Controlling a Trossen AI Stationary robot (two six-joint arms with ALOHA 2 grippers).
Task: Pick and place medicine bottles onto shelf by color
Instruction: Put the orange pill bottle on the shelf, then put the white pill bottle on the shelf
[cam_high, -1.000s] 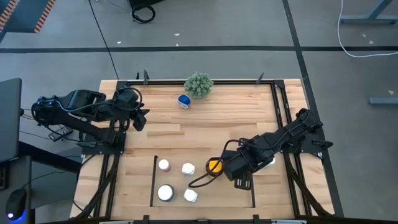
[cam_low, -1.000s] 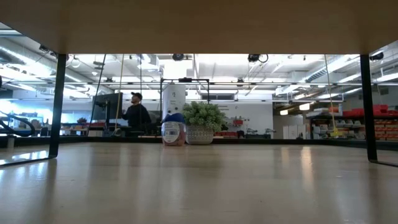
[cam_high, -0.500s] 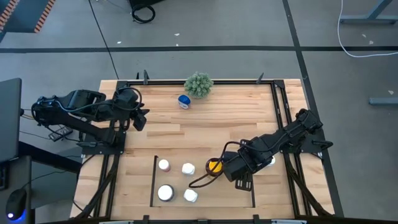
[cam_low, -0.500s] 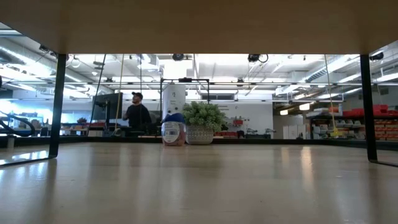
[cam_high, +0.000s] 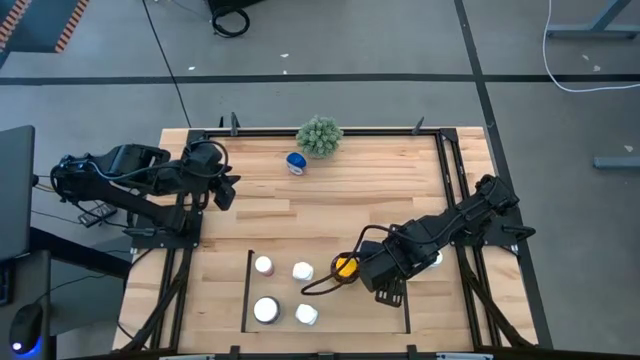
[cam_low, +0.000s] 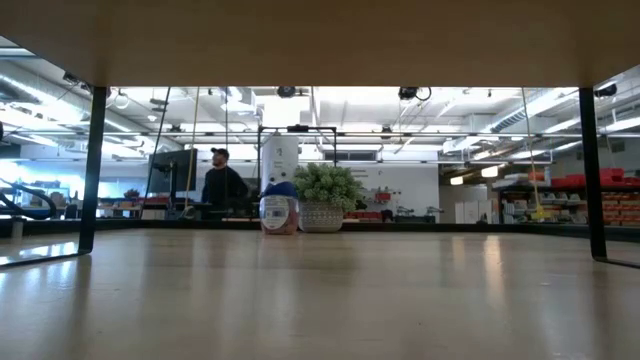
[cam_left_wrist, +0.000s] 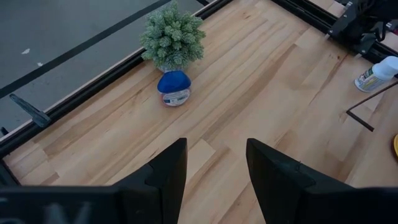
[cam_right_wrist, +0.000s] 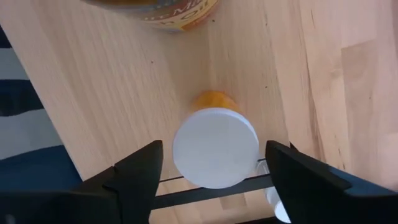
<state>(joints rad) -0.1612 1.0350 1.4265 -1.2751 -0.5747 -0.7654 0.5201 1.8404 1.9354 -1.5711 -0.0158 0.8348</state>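
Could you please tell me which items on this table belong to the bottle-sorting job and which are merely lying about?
Job items:
- white-capped bottles
- yellow-capped amber bottle
- blue-capped bottle
- black-strip shelf bay
- right claw, open

Lying about:
- green spiky plant
- black table frame

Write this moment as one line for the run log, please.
right hand: open around white-capped bottle | left hand: open, idle | blue bottle: outside shelf

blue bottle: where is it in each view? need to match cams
High view: blue bottle near the table's far edge, just left of the green plant.
Low view: in the centre at the far edge, just left of the plant.
Left wrist view: ahead of the left pincer, right by the plant.
Right wrist view: not in it.
Shared landmark: the plant.
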